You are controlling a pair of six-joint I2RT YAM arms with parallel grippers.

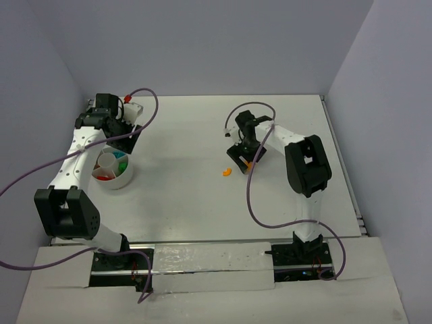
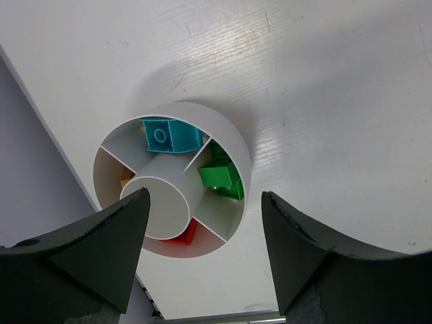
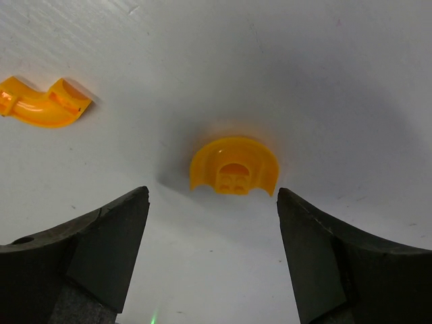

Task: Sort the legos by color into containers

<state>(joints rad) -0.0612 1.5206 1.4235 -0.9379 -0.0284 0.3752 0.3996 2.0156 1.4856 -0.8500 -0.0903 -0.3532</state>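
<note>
The white divided bowl (image 1: 121, 181) stands at the left. In the left wrist view its compartments (image 2: 233, 138) hold a cyan brick (image 2: 165, 137), green bricks (image 2: 221, 177), a red brick (image 2: 182, 235) and a bit of orange (image 2: 125, 179). My left gripper (image 1: 126, 133) hovers above the bowl, open and empty (image 2: 204, 196). My right gripper (image 1: 241, 154) is open (image 3: 212, 192) just above the table, with an orange half-round lego (image 3: 234, 165) lying just ahead of its jaws. A second orange curved lego (image 3: 44, 102) lies apart to its left (image 1: 226, 171).
Grey walls close the table on the left, back and right. The table's left edge (image 2: 47, 121) runs close beside the bowl. Purple cables (image 1: 251, 196) hang from both arms.
</note>
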